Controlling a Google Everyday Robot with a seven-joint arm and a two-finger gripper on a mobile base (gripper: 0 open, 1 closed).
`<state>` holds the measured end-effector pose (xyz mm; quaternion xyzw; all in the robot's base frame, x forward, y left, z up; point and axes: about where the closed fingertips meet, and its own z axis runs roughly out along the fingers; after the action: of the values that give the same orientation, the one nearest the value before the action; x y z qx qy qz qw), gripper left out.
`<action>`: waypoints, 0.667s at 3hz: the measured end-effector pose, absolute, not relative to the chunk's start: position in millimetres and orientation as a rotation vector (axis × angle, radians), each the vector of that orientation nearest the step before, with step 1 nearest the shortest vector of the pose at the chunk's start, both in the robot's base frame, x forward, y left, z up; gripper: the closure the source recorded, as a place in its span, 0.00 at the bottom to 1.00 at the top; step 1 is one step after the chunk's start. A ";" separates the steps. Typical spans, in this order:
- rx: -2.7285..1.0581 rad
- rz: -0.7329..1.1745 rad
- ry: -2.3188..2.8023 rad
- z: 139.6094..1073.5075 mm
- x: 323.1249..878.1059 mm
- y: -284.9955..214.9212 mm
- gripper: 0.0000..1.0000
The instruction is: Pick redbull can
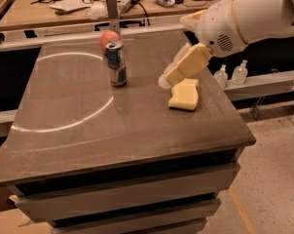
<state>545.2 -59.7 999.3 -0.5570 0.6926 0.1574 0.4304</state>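
Camera view: redbull can (117, 64) stood upright on surface (113, 130), orange ball (107, 39) just behind; end effector (167, 78) hung beside yellow sponge (184, 94), grip open.

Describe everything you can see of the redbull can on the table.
The redbull can is slim, tall and metal, blue and silver with a red marking and a silver top. It stands upright on the dark table, toward the back. An orange-red ball sits close behind it; whether they touch cannot be told. Nothing grips the can: the gripper hangs off to its right, beside the yellow sponge.
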 end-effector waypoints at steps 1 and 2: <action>-1.353 0.367 1.713 1005.2 554.7 -59.7 0.00; -1.322 0.383 1.713 996.9 555.8 -58.9 0.00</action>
<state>555.8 -58.9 996.9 -0.5356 0.6943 0.1552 0.4549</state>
